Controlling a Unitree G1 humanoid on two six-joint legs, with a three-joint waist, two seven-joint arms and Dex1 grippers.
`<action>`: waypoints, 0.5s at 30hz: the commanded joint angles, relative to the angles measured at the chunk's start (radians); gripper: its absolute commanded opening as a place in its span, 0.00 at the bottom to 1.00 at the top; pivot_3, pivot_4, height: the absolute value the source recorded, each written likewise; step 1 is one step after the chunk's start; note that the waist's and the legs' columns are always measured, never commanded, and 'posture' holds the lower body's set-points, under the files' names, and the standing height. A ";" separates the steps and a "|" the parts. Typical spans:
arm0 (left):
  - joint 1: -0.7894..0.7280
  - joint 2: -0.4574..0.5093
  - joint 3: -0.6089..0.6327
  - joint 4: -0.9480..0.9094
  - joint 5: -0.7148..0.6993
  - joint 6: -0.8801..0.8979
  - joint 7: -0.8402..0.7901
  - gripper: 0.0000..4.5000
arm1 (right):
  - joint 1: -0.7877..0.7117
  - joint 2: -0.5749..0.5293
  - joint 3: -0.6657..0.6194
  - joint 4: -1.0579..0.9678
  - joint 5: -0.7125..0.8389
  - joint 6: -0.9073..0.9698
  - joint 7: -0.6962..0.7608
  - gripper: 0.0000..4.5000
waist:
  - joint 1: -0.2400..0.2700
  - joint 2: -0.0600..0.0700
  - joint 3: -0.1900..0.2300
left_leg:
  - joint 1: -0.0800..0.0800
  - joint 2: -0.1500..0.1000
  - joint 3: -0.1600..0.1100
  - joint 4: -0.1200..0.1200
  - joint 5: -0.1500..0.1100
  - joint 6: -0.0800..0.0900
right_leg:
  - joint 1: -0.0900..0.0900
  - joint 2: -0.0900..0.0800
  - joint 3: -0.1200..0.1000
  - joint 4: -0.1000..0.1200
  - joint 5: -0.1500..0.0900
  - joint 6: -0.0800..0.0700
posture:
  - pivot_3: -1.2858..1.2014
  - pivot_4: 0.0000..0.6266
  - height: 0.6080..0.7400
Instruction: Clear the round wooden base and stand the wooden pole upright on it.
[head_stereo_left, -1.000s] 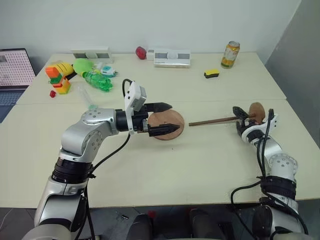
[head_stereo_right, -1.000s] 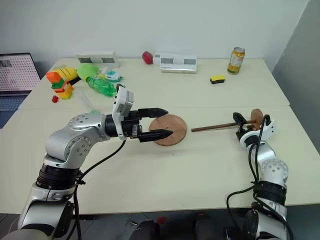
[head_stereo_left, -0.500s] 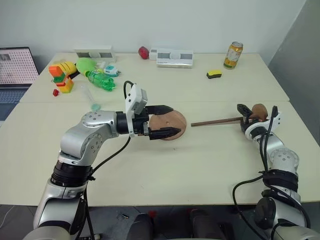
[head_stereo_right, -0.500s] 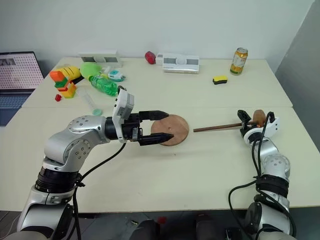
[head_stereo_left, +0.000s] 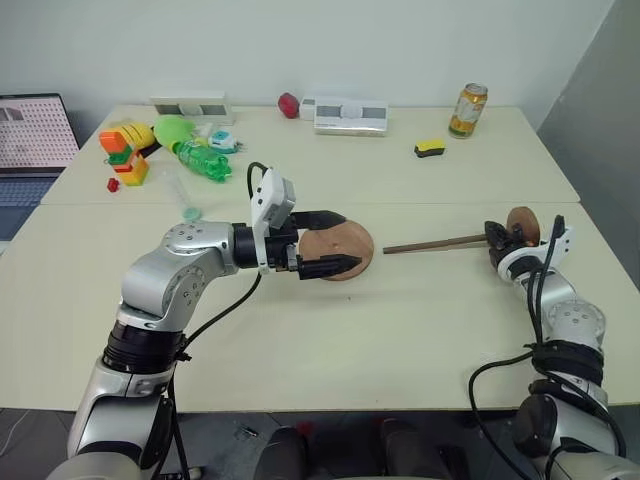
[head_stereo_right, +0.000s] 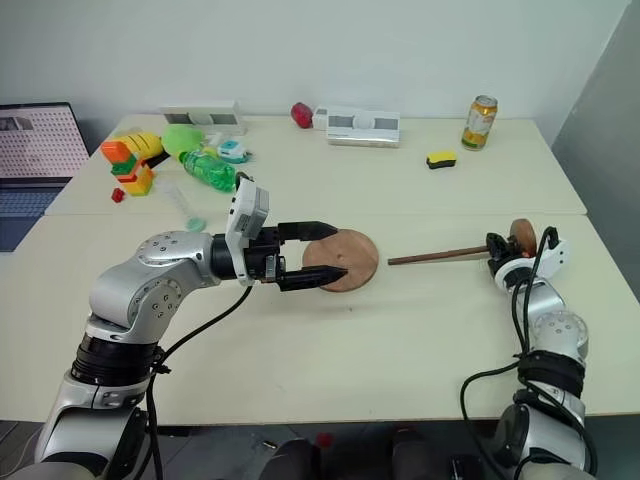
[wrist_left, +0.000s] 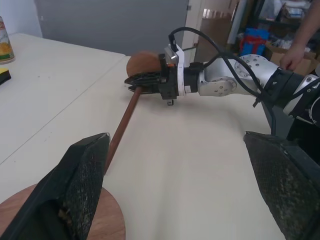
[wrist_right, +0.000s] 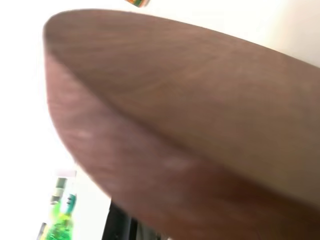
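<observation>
The round wooden base lies flat at the table's middle with nothing on it. My left gripper hovers level well above it, open, one finger at the far rim and one at the near rim; the base's edge shows between its fingers. The wooden pole lies on the table to the right, its fixed disc at the far right end. My right gripper is shut on the pole's rod right beside that disc, which looms close in the right wrist view.
Along the far table edge are a laptop, toy blocks, a green bottle, a clear tube, a red object, a white box, a yellow sponge and a can. A person's hand shows beyond the table.
My right gripper has closed on the pole next to its disc and edged slightly to the right. The left arm has stayed put over the base.
</observation>
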 joint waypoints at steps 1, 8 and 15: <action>-0.017 -0.002 0.011 -0.010 0.005 -0.020 -0.010 1.00 | -0.010 0.001 -0.012 -0.066 -0.009 0.003 -0.048 0.13 | 0.000 0.000 0.000 | 0.000 0.000 0.000 0.000 0.000 0.000 | 0.000 0.000 0.000 0.000 0.000 0.000 | 0.52 0.24 1.00; 0.097 0.034 0.096 -0.096 -0.052 0.016 0.028 1.00 | -0.121 0.031 0.181 -0.428 -0.076 0.031 -0.118 0.10 | -0.015 0.008 0.004 | 0.000 0.001 0.001 -0.001 0.000 0.000 | -0.003 0.000 0.002 0.001 0.000 0.000 | 0.52 0.24 1.00; 0.487 -0.101 0.227 -0.247 0.074 -0.210 0.268 1.00 | -0.336 0.013 0.611 -0.577 -0.369 0.036 0.033 0.10 | -0.033 0.010 0.004 | -0.004 0.002 0.001 -0.002 0.000 0.000 | -0.008 0.000 0.002 0.001 0.000 0.000 | 0.52 0.24 1.00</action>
